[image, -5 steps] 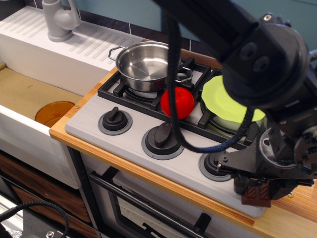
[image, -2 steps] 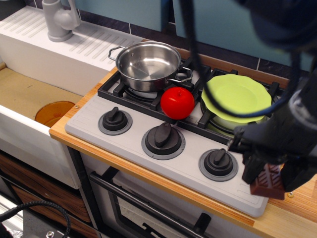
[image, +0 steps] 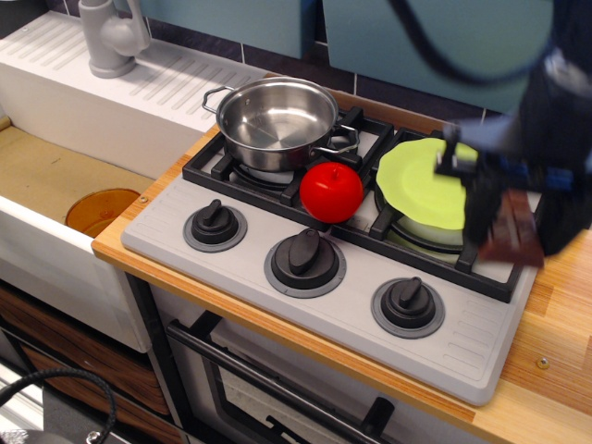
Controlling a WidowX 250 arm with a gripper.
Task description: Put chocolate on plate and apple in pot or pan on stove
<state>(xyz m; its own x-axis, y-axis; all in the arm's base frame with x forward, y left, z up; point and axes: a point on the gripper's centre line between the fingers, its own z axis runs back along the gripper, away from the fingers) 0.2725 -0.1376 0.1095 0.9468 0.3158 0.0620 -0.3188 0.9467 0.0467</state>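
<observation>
Clearly the chocolate (image: 511, 231) is off the counter: the small brown bar hangs tilted in the air at the right of the scene, pinched between the dark jaws of the gripper (image: 507, 222), which are closed down to about the bar's thickness. The picture is blurred here, so exactly how much of the bar sits inside the jaws cannot be told. It hovers over the right edge of the stove (image: 305, 305), just right of and partly in front of the lime-green plate (image: 416, 185), which rests on the right-hand burner grate.

As a judgement, the bar looks light, stiff and flat, probably hard plastic with a moulded top. Such a piece can pivot or slip in a narrow pinch, so a hold across its short width near the middle would suit it best. It is unlikely to break if let go low over the plate, though it may skid on the smooth glazed-looking surface.

Left of the plate, the red apple (image: 331, 192) sits on the grate between the two burners, touching nothing but the grate, just near of the steel pot (image: 276, 120) on the far-left burner. The apple looks glossy and round, so it could roll or squirt out of a grip; taking it across its widest part seems wisest. The pot is empty.

Three black knobs (image: 305, 254) line the near face of the stove. Further left lies a sink (image: 55, 180) with an orange disc (image: 100, 211) in it, and a grey tap (image: 111, 37) stands behind.
</observation>
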